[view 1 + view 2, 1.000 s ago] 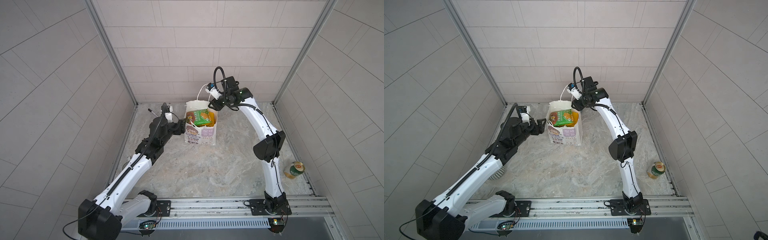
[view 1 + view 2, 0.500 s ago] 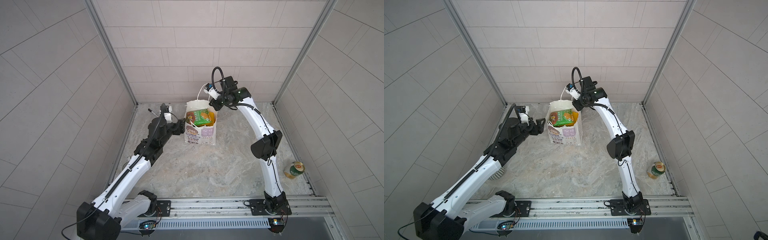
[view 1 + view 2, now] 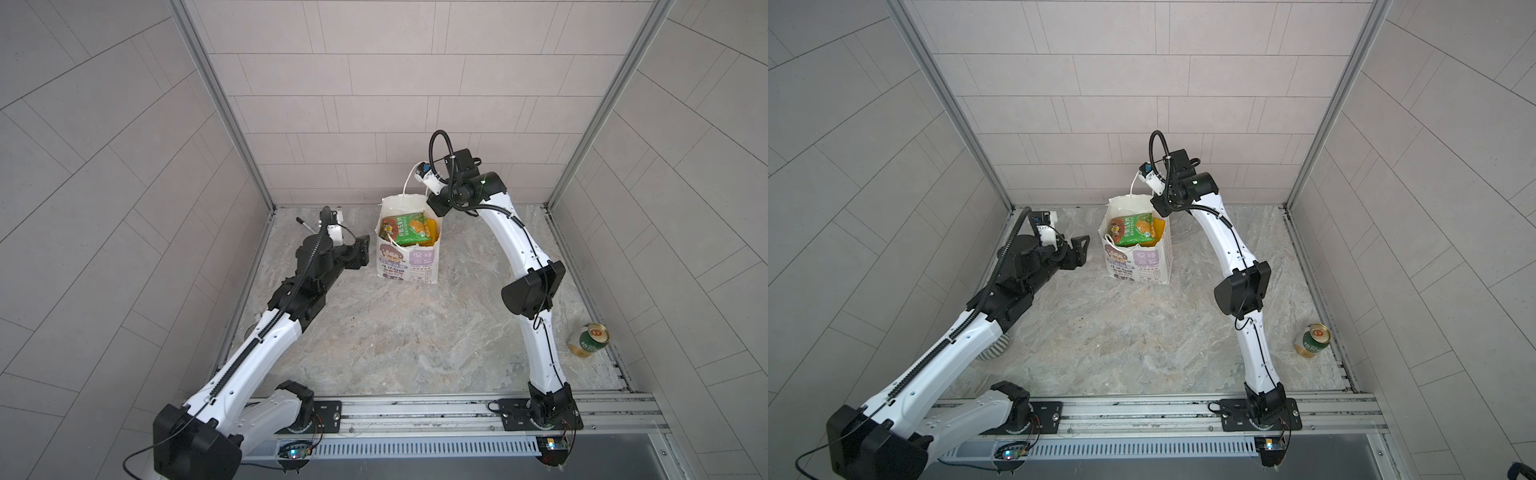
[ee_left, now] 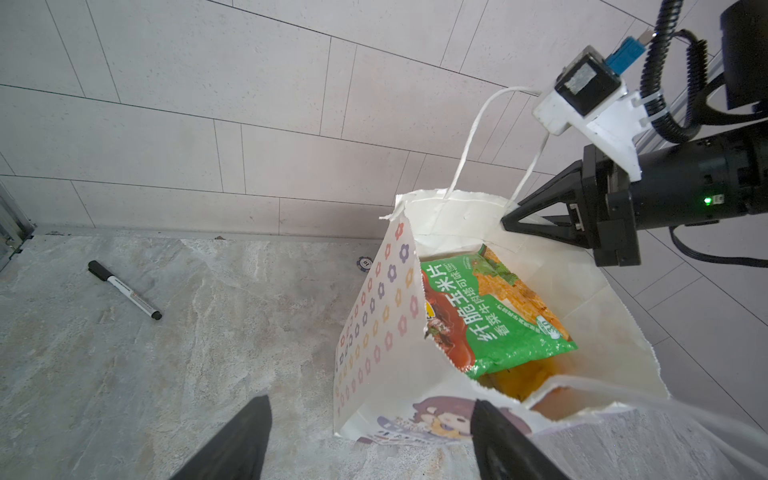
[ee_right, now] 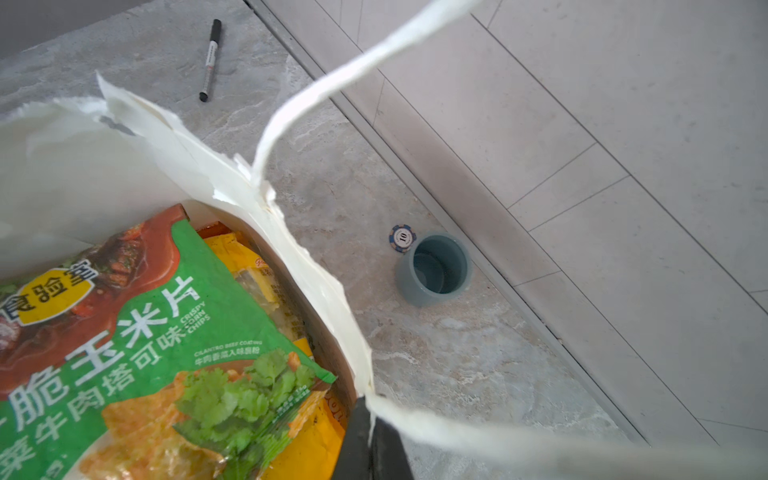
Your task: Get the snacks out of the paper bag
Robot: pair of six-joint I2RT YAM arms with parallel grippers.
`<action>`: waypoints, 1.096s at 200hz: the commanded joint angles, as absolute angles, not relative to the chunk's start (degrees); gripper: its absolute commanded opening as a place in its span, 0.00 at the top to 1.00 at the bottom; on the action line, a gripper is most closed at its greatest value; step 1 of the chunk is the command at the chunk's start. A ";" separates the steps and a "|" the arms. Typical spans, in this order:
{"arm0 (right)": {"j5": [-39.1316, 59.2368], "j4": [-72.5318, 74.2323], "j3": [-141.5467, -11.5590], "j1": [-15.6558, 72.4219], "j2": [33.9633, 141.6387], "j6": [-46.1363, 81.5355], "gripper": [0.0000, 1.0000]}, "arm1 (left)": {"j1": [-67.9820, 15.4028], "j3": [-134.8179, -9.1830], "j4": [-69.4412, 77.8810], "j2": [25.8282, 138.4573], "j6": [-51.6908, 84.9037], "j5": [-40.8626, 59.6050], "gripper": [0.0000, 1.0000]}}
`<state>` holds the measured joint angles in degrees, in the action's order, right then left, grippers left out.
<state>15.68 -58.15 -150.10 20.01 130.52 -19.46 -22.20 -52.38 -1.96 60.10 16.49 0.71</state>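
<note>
Hovers with left gripper [image 3: 361, 252] open, just beside bag [image 3: 409, 266]. Finds snacks [image 3: 432, 228] all inside, green packet [image 4: 494, 320] on top, none out on the floor [image 3: 395, 332]. Pinches bag's far rim in right gripper [image 4: 513, 219], closed on paper. Leaves every packet to lift.

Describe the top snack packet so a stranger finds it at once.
Find the white paper bag standing at the back of the stone floor. Look into its open mouth: the green packet lies uppermost. Unlike the orange-yellow packets beneath, it carries white Chinese characters, coriander leaves and the words CRISPY CORN CHIPS.
</note>
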 commanded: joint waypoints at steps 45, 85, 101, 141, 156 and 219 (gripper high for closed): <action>24.01 -51.16 -145.39 20.24 120.47 -22.74 1.00 | -22.62 -55.20 -1.46 59.00 15.08 3.02 0.24; 28.63 -37.58 -119.68 22.12 106.29 -26.39 1.00 | -23.36 -53.71 -4.19 55.00 14.24 1.89 0.25; 30.17 -30.97 -108.86 22.90 100.33 -28.04 1.00 | -23.94 -52.27 -4.33 53.56 14.00 1.32 0.26; 31.62 -24.90 -95.51 24.63 93.35 -27.86 1.00 | -29.00 -52.90 -10.12 53.57 11.34 -0.03 0.28; 29.58 -21.70 -90.75 25.27 91.25 -25.62 1.00 | -32.30 -53.08 -11.64 53.54 10.73 -2.17 0.28; 26.55 -10.00 -79.37 28.74 84.35 -15.16 1.00 | -46.44 -61.53 -19.07 58.25 12.22 -6.67 0.27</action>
